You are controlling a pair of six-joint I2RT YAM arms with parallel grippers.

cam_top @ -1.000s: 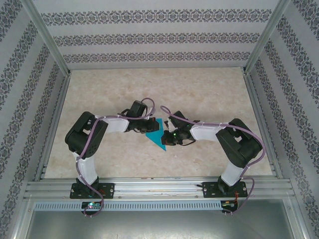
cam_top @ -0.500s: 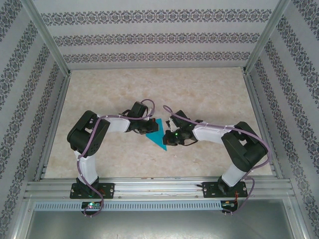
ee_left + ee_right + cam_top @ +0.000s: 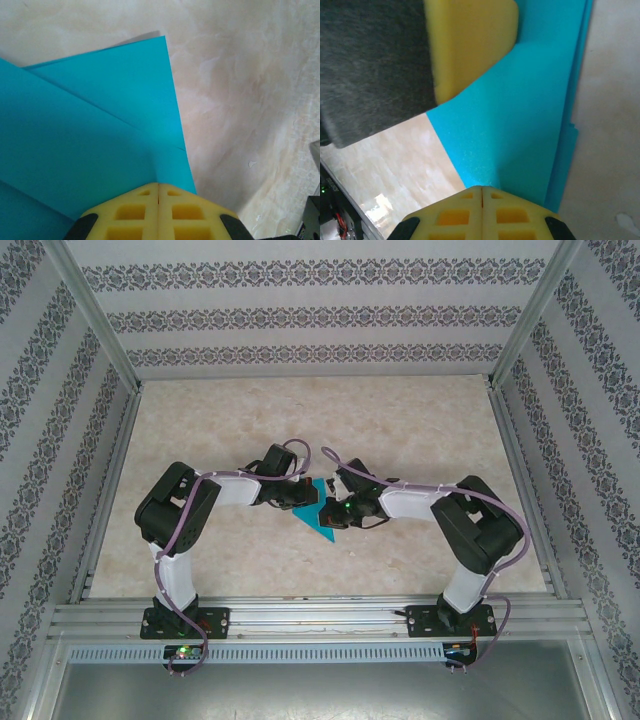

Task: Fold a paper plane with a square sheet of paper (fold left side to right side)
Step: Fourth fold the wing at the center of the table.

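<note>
The teal-blue sheet of paper lies on the table between both arms, folded into a pointed wedge with its tip toward the near edge. My left gripper is shut, its yellow tips resting on the paper just inside its right edge, where overlapping flaps show. My right gripper is shut too, tips down on the paper near a layered fold edge. The left gripper's yellow finger sits close ahead of it on the same sheet. The sheet is most likely pinched between each pair of jaws.
The marble-patterned table stretches bare behind the arms. Aluminium rails run along the near edge and sides, with patterned walls closing in the back and both flanks.
My right gripper has slid a little left over the paper, closer to the left gripper. The left gripper and the paper stay about where they were.
</note>
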